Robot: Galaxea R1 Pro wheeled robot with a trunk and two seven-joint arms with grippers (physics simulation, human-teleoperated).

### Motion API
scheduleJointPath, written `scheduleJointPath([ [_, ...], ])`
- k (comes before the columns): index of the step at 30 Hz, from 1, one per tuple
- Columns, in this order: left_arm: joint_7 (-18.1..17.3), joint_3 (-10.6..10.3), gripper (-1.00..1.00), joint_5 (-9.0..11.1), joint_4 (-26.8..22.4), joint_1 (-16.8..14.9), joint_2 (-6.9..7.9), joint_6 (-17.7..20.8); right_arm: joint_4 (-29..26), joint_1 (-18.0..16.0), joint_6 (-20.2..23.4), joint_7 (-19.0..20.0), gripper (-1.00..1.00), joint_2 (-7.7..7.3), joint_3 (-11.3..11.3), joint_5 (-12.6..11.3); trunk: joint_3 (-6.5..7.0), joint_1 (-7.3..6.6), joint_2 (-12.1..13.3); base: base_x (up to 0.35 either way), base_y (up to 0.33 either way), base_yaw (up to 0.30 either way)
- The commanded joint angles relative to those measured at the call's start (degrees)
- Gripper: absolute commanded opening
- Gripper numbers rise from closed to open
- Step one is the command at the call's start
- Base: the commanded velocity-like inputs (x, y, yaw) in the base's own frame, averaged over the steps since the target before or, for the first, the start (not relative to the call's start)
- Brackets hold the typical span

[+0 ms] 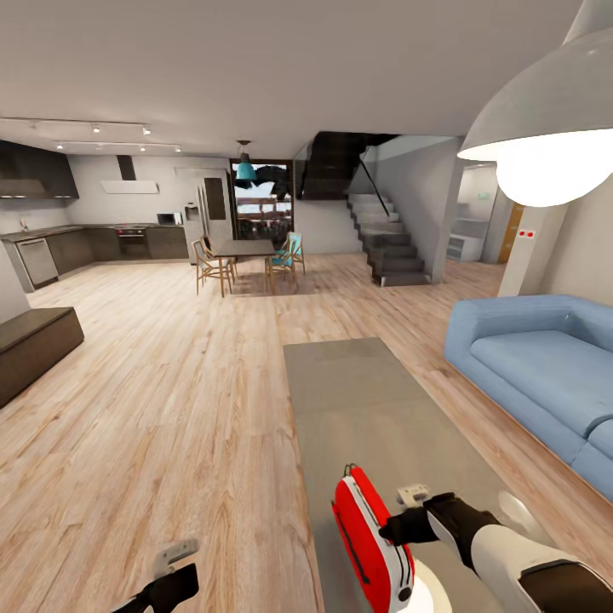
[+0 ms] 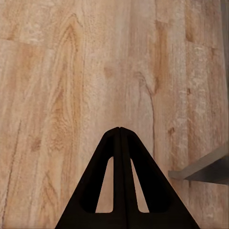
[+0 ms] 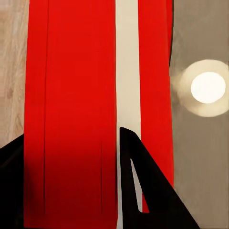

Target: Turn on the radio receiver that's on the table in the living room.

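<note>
**A:** Head view first: where does the radio receiver (image 1: 370,536) sit?

**B:** Between the fingers of the right gripper (image 1: 398,529), held up on its narrow edge over the near end of the grey bench (image 1: 358,400). Whether its lower end rests on the top, I cannot tell.

**A:** So the right gripper is clamped on it?

**B:** That is my reading. In the right wrist view the red body (image 3: 71,109) with its white trim runs straight out between the two dark fingers (image 3: 143,191), one on each side, so the jaws are narrowed around the slim case. I'd judge it is held upright to bring a face with the switch within reach; the dial itself is not visible from here.

**A:** And the bright round spot beyond the gripper?

**B:** A lamp reflection (image 3: 208,88) on the glossy bench top.

**A:** The other arm?

**B:** The left gripper (image 1: 174,569) hangs low, well apart from the radio, over the plank floor (image 2: 71,71). Its fingertips (image 2: 119,136) meet in a point in the left wrist view, holding nothing. It looks parked out of the way, with the bench's edge (image 2: 200,169) just off to its side.
</note>
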Motion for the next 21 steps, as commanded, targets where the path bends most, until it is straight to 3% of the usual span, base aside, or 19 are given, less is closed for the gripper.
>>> scheduleJointPath([
  [1,-0.30,0.15,-1.00,0.22,0.08,-0.02,-0.33,-0.16,-0.46,-0.05,0.64,0.36,-1.00,0.03,0.26,0.22,-0.07,0.00,-0.05,0.000,0.000,0.000],
  [8,-0.30,0.24,-1.00,0.29,0.08,0.01,-0.67,-0.21,-1.28,-0.06,1.58,1.08,-1.00,-0.92,0.44,0.54,-0.07,0.00,-0.05,0.000,0.000,0.000],
  [21,-0.30,0.25,-1.00,0.29,0.08,0.01,-0.69,-0.21,-1.38,-0.06,1.55,1.00,-1.00,-1.02,0.20,0.55,-0.07,0.00,-0.05,0.000,0.000,0.000],
])
